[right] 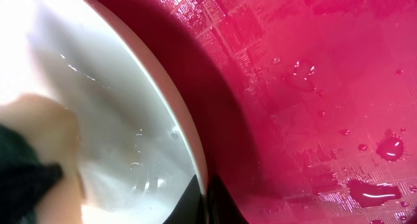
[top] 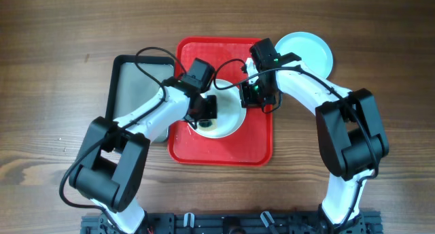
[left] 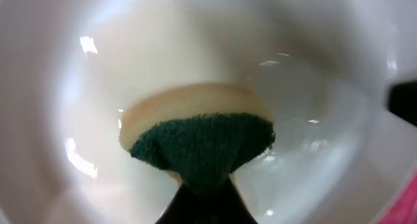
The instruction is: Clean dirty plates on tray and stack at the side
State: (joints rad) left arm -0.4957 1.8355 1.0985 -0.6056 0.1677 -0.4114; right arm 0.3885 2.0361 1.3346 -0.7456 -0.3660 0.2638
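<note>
Overhead, the white plate (top: 230, 127) is mostly visible.

A big red tray (top: 224, 149) lies in the middle of a brown wooden surface (top: 54, 43). A white plate (top: 228, 124) sits on the red tray. Two white and black robot arms bend in over it from the bottom corners. The left pincer (top: 204, 115) is down over the left part of the white plate. The right pincer (top: 258, 98) is at the plate's right edge. A dark grey tray (top: 132, 81) lies just beside the red tray on its left, partly under the left arm (top: 146, 115). A pale blue plate (top: 309, 50) rests on the surface by the red tray's top right corner. The right arm (top: 319, 91) crosses in front of it.
</note>
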